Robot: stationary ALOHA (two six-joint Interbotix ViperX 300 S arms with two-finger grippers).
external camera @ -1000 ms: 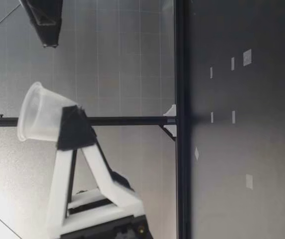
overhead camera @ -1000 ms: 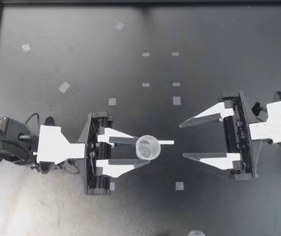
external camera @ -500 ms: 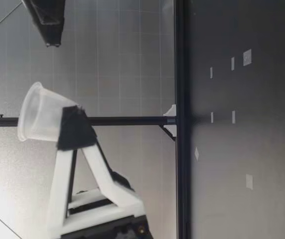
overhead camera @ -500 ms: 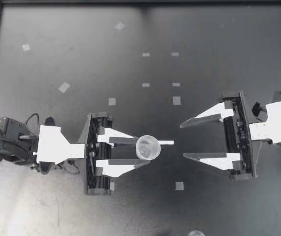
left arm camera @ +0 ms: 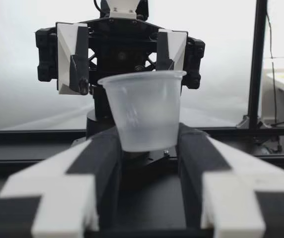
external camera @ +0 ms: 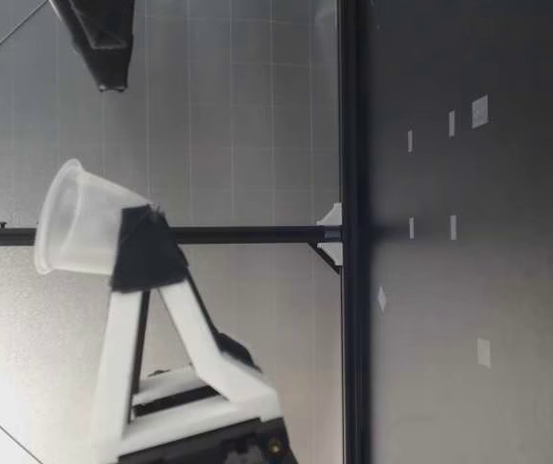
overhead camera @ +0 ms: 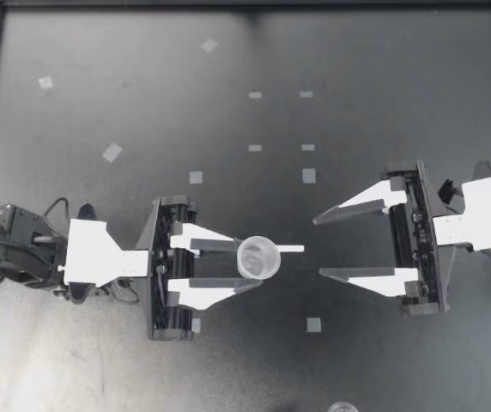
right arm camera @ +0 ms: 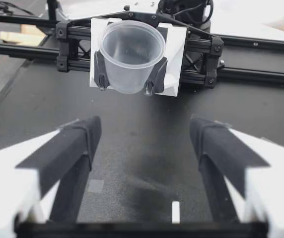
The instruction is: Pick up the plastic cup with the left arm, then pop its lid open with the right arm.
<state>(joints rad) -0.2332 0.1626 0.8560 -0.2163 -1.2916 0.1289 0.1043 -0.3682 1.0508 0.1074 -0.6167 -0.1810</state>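
My left gripper (overhead camera: 258, 265) is shut on a clear plastic cup (overhead camera: 258, 257), held mouth up and slightly tilted. In the low view the cup (external camera: 78, 227) hangs high above the table, gripped near its base by a dark pad (external camera: 146, 253). The left wrist view shows the cup (left arm camera: 144, 111) between both fingers (left arm camera: 102, 163). My right gripper (overhead camera: 319, 246) stands open facing the cup, a short gap away, with nothing between its fingers. The right wrist view has the cup (right arm camera: 131, 54) ahead of the open fingers (right arm camera: 77, 148). The right gripper's fingertip (external camera: 102, 43) shows in the low view, higher than the cup.
Small pale tape squares (overhead camera: 309, 175) dot the black table (overhead camera: 383, 103), and a white strip (overhead camera: 290, 249) lies under the cup. A clear rim (overhead camera: 342, 407) peeks in at the table's near edge. A black frame rail (overhead camera: 245, 3) borders the table.
The right gripper has sunk a little. The left gripper and the cup have stayed put.
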